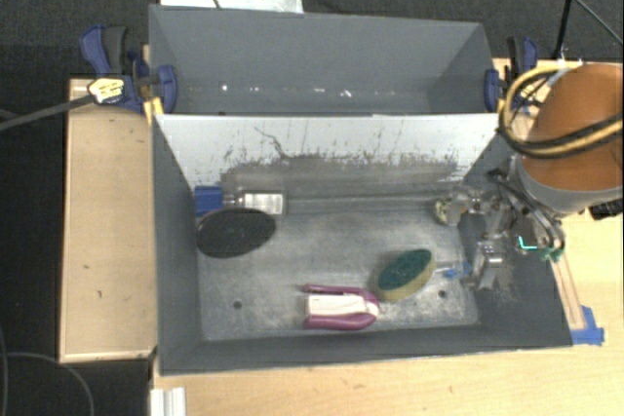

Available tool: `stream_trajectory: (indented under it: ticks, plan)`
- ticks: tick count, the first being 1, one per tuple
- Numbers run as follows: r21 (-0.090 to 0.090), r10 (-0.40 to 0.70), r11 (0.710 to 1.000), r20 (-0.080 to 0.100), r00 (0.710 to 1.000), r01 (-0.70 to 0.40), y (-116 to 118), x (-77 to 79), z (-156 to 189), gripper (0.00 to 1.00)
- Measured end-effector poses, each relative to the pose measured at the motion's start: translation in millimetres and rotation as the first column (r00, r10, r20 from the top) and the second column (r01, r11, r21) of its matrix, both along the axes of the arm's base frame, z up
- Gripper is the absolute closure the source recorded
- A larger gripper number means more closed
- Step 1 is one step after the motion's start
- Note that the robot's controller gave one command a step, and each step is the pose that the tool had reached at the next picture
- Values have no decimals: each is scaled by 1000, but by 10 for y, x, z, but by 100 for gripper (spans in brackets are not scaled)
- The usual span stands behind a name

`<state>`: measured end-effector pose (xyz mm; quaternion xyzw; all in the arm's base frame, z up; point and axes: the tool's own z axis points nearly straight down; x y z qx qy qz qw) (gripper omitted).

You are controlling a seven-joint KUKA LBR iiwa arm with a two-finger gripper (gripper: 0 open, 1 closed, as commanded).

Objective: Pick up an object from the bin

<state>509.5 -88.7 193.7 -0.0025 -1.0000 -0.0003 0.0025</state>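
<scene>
Gripper (485, 260) low inside grey bin (322, 151), by its right wall. Near it, green-yellow sponge (403, 273); farther off, pink-white object (338, 307); farthest, black round brush (234, 231).

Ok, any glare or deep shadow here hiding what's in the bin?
Camera view: small glints on the bin's far wall; floor evenly lit, so green sponge, pink-and-white item and black brush read plainly; gripper sits against the shaded right wall.

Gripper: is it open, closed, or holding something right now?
Gripper: it cannot be told whether it is open or closed. It hangs low at the right of the bin, just right of the oval green-and-yellow sponge.
</scene>
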Motion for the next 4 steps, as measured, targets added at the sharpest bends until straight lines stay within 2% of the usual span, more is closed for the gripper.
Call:
stream_trajectory:
  ticks: [1,2,3,4]
  plan:
    - [1,-23,1000,1,1000,23,142,222,-1278,0]
    - [-1,-19,1000,7,1000,19,132,234,-1235,100]
    - [-2,7,1000,14,1000,-7,235,42,13,100]
    - [-5,464,886,12,886,-464,55,-32,874,100]
